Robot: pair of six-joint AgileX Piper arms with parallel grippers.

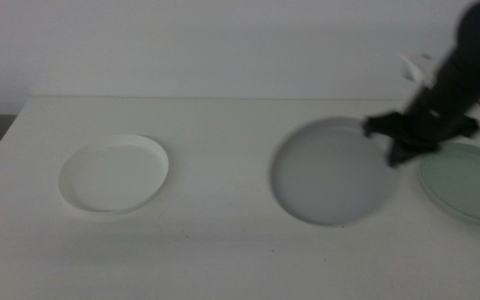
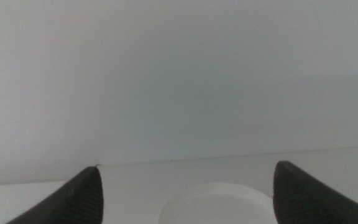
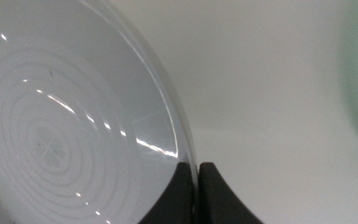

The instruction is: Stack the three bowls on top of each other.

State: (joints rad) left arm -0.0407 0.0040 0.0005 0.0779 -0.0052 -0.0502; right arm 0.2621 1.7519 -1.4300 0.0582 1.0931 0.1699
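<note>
Waiting at the lower left corner of the middle view, left tool (image 2: 185, 193) shows only a dark tip, jaws spread wide, nothing between them. White bowl (image 1: 113, 173) sits left of centre on the desk (image 1: 223, 250). Grey bowl (image 1: 333, 171), right of centre, blurred, pinched at its right rim by right tool (image 1: 397, 148); jaws pressed onto the rim edge. Mint green bowl (image 1: 465, 182) lies at the right edge, just beside the grey one.
</note>
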